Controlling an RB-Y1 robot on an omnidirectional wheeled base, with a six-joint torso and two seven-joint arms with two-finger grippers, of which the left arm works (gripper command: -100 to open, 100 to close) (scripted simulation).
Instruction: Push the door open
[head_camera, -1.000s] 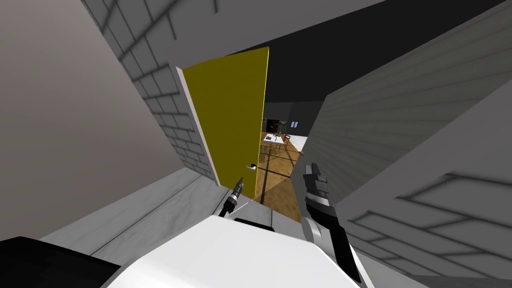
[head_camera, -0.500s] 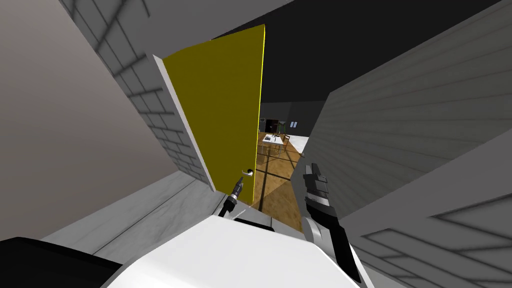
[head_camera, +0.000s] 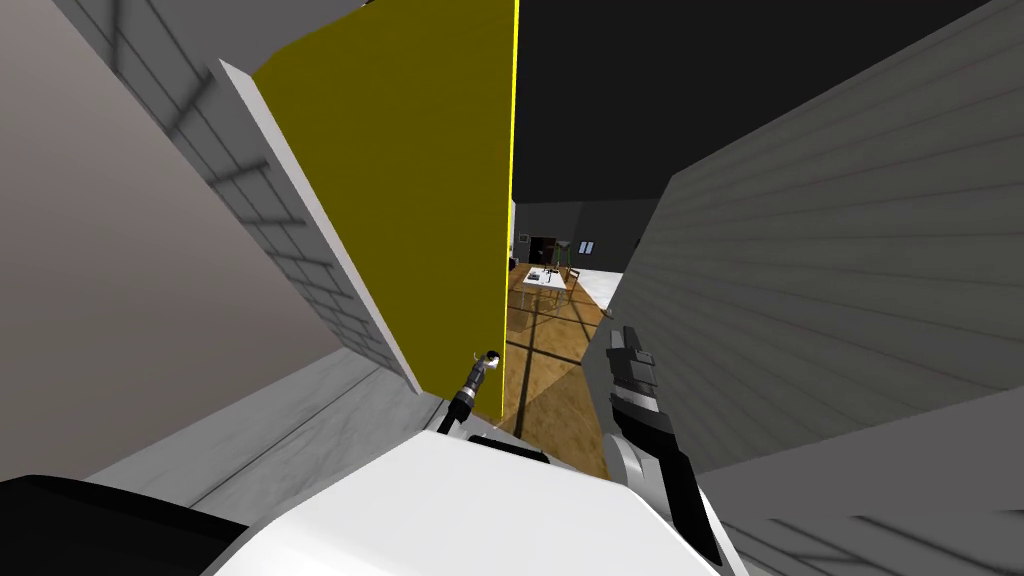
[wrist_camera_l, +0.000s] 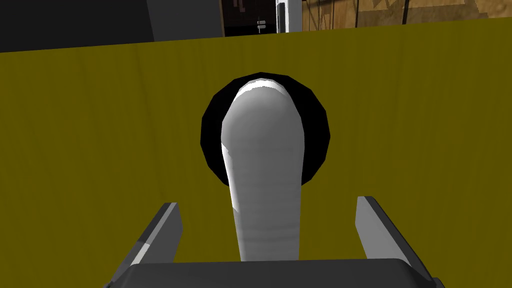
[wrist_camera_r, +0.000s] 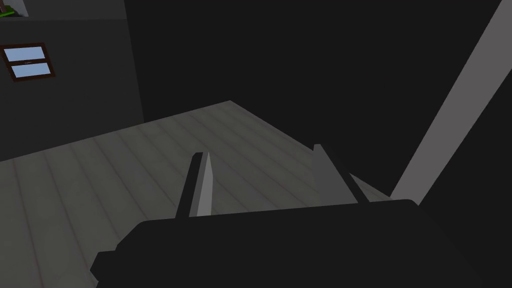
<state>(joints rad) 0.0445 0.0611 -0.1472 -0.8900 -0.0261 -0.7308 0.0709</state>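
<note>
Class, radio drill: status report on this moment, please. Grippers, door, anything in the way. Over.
Left gripper open, jaws astride the lever handle, not clamped. Right gripper open, idle. Yellow door ajar. Behind the door hidden; gap shows wooden floor.

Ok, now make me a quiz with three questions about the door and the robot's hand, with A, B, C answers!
1. Where is the handle?
A. between the left gripper's fingers
B. far off to its side
C. behind it

2. What colour is the door?
A. red
B. yellow
C. blue

3. How is the door?
A. shut tight
B. lying flat
C. partly open

Answers:
1 A: in the left wrist view the handle runs between the two open fingers, with a gap to each.
2 B: its face is yellow in both views.
3 C: a wooden floor and a table show past its edge.
</note>
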